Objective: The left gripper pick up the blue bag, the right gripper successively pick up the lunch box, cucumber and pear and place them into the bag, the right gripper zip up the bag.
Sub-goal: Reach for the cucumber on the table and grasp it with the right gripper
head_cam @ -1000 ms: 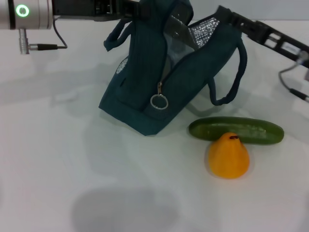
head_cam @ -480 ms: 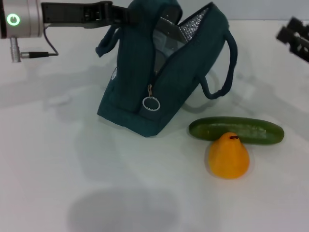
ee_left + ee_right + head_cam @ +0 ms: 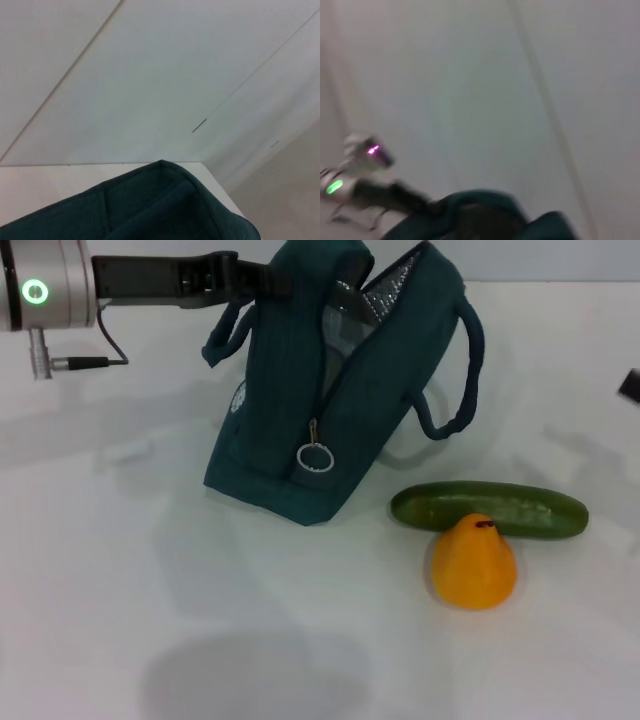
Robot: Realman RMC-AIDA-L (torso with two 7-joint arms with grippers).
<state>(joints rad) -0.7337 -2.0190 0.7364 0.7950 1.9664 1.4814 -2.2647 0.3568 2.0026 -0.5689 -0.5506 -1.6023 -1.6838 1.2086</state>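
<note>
Left gripper jaws apparently pinching blue bag top, right jaws unseen

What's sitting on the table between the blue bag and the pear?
In the head view, the cucumber lies between the blue bag and the pear. It touches the pear, while bare table separates it from the bag.
</note>
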